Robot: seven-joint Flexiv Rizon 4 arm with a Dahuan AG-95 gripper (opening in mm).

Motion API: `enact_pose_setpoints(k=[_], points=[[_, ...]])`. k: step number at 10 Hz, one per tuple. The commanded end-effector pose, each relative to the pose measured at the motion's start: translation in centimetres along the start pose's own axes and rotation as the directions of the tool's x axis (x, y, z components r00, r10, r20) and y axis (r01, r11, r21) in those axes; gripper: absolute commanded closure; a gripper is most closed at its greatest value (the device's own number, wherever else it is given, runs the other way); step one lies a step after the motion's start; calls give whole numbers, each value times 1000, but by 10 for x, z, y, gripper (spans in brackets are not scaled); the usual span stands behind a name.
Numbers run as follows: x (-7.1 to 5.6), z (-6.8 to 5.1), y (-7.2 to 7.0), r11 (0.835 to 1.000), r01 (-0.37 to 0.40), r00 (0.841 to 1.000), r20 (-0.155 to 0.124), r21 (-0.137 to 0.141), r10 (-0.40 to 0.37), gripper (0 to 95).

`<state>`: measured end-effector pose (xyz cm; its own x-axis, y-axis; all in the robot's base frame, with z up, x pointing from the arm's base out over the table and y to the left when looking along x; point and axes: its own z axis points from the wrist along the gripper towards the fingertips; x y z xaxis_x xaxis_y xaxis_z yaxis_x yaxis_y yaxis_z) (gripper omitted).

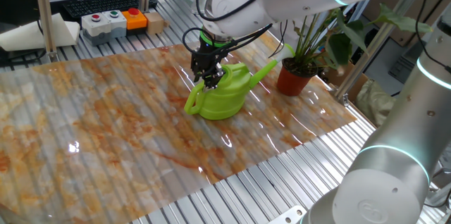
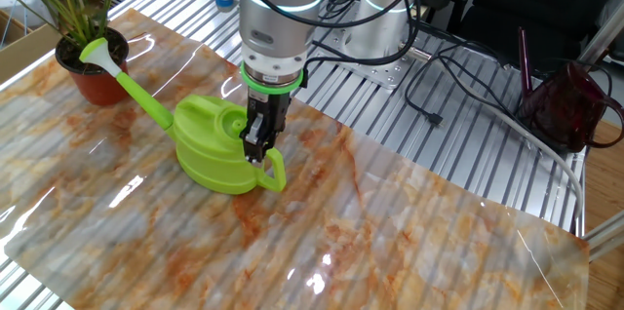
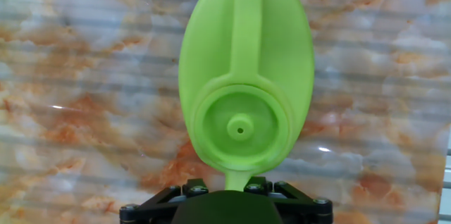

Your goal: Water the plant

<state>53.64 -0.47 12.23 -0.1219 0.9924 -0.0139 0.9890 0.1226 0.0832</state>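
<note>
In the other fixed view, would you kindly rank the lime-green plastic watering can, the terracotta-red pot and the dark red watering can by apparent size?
1. Lime-green plastic watering can
2. Dark red watering can
3. Terracotta-red pot, partly hidden by the spout

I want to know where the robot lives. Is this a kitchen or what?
Probably a robot lab, not a kitchen: a slatted metal table, a button box beside a keyboard, and loose cables.

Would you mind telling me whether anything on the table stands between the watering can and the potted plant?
Nothing visible does. The watering can sits on the marbled mat with its spout aimed at the plant, and only bare mat lies between them.
</note>
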Motion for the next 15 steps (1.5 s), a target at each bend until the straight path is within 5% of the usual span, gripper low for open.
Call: enact_pose_setpoints(k=[1,2,3,9,15], points=[[0,0,0,1000,-5,1000,-3,-2,5,760],[0,0,0,1000,-8,1000,-5,-3,8,760],[0,0,0,1000,-11,1000,-10,-3,11,950],[0,2,-1,998,-57,997,-61,-7,56,950],[-4,2,-2,998,-59,984,-168,-10,56,950]])
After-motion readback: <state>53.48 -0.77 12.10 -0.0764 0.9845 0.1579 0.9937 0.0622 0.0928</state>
